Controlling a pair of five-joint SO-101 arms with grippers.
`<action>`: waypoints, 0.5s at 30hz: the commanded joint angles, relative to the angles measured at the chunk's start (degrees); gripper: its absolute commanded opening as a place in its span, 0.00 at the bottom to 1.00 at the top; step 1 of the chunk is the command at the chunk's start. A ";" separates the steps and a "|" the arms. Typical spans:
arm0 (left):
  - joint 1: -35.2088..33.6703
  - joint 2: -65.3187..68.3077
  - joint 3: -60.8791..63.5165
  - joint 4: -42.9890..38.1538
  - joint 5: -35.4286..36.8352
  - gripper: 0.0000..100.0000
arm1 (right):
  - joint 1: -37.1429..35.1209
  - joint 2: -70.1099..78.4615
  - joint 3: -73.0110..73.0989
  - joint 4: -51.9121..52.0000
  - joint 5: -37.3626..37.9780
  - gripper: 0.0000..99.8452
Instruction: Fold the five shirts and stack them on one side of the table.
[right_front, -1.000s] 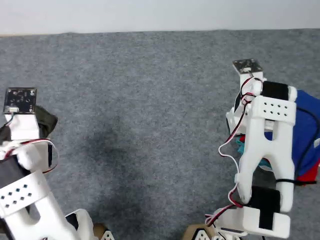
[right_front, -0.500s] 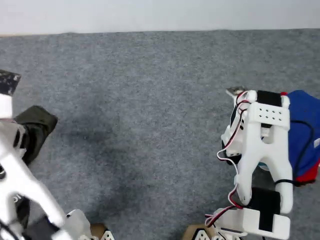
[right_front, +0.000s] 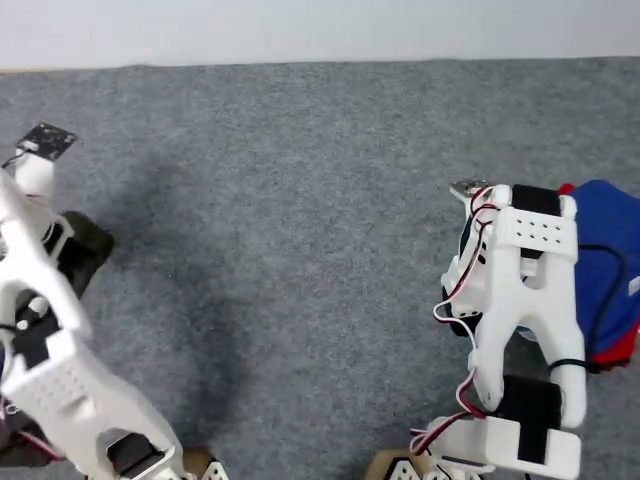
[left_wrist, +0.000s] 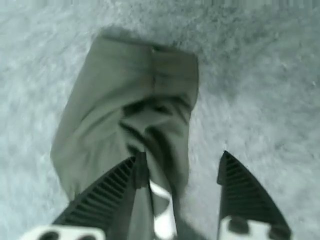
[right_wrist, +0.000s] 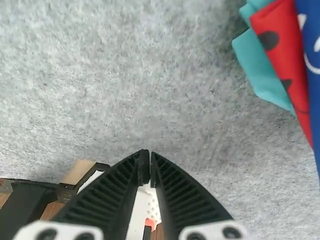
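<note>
The left gripper (left_wrist: 181, 157) is seen released, its ribbed black jaws held wide apart just above a rumpled olive shirt (left_wrist: 135, 90). One jaw overlaps the garment's near end, while the other is set over bare grey table covering (left_wrist: 270, 90); whether the cloth is touched cannot be told. The olive shirt is laid lengthwise away from the jaws, creased and loosely bunched rather than folded flat.

The right gripper (right_wrist: 146, 156) is shown clenched, its two jaws pressed tip to tip with nothing caught between them. It is pointed down at bare covering, near a pile of shirts but apart from it. In that pile a blue shirt (right_wrist: 311, 50) is laid uppermost, a red shirt (right_wrist: 280, 45) with dark spots is layered under it, and a teal shirt (right_wrist: 260, 65) is shown at the edge nearest the jaws. A tan block (right_wrist: 80, 172) is seen beside the jaws, at the table's near edge.

From the high view, the left arm (right_front: 50, 330) is stretched along the table's left edge, and the olive shirt (right_front: 88, 240) is partly covered by it. The right arm (right_front: 525, 300) is folded over the right side, where the blue shirt (right_front: 605, 260) is stacked on the red shirt (right_front: 618, 350) against the table's right edge. The two arms are kept well apart, with a wide stretch of grey table (right_front: 300, 200) left between them and a pale wall (right_front: 300, 30) seen beyond.
</note>
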 joint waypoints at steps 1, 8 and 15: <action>1.05 5.36 -7.43 -0.97 -0.70 0.24 | -0.48 -2.42 -0.26 1.71 -0.53 0.01; 1.23 21.63 -22.64 -0.62 -0.44 0.22 | -0.75 -2.07 -0.26 1.19 -0.53 0.01; 1.67 29.36 -37.85 6.51 -0.53 0.01 | -0.57 -2.42 -0.26 1.71 -0.53 0.01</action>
